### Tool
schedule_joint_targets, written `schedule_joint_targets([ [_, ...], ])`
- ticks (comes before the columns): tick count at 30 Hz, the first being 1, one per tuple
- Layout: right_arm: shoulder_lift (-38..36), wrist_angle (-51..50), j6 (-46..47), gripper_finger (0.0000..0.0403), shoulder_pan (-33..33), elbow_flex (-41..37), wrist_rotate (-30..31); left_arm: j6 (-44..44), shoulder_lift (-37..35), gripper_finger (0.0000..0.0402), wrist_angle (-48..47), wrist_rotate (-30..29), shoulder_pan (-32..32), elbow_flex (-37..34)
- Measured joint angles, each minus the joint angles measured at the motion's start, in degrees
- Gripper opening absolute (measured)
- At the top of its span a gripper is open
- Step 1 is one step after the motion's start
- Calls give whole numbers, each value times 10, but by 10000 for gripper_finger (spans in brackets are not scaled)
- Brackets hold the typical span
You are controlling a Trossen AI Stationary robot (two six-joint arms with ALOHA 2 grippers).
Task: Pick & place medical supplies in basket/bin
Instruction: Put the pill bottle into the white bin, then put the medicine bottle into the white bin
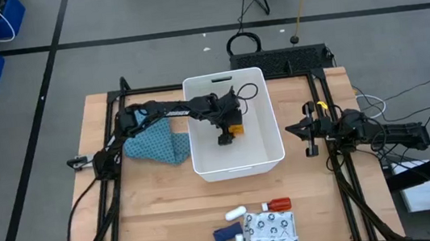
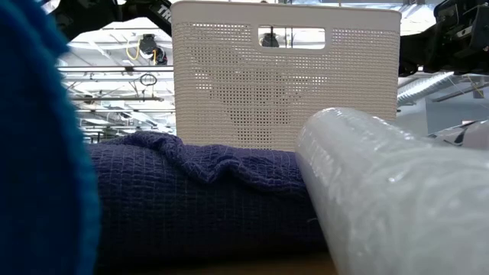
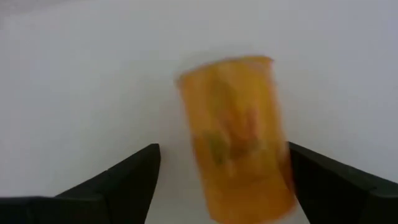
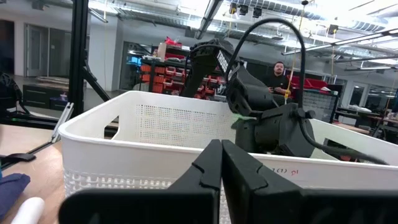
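The white basket (image 1: 222, 77) stands at the table's middle far side. Inside it my left gripper (image 1: 225, 138) points steeply down, open, with the orange pill bottle (image 1: 235, 129) right beside it. In the left wrist view the bottle (image 3: 239, 137) shows blurred between the two spread fingers of my left gripper (image 3: 222, 149), over the basket's white floor, with a clear gap to one finger. My right gripper (image 1: 307, 130) waits shut at the table's right edge, its fingers (image 4: 221, 146) toward the basket's wall (image 4: 124, 134). My left gripper stands open around the orange pill bottle. One side of the bottle (image 3: 283, 168) lies close against one finger (image 3: 311, 171); whether they touch, I cannot tell. The other finger is plainly apart from it.
A teal patterned cloth (image 1: 155, 146) lies left of the basket under the left arm. At the near edge lie a red bottle (image 1: 277, 205), a white tube (image 1: 235, 214), blue pieces (image 1: 228, 233) and a patterned pouch (image 1: 270, 229). Bare wood lies between them and the basket.
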Motion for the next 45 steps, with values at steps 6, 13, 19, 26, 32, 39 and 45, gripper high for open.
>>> schedule_joint_targets([
  [6,0,0,0,0,0,0,1,28,-4,338,-125,-36,-14,98],
  [13,0,0,0,0,0,0,0,31,-4,338,-196,-49,-27,182],
  [19,0,0,0,0,0,0,0,42,-4,338,-296,-80,-38,288],
  [26,0,-1,0,0,0,0,0,44,-36,337,-401,-125,-41,371],
  [32,0,-10,0,0,0,0,0,13,-104,313,-452,-143,-36,366],
  [39,3,-9,0,0,0,0,0,-15,-185,141,-497,-174,-36,366],
  [45,3,-1,14,0,0,0,0,-54,-242,13,-562,-184,-36,366],
])
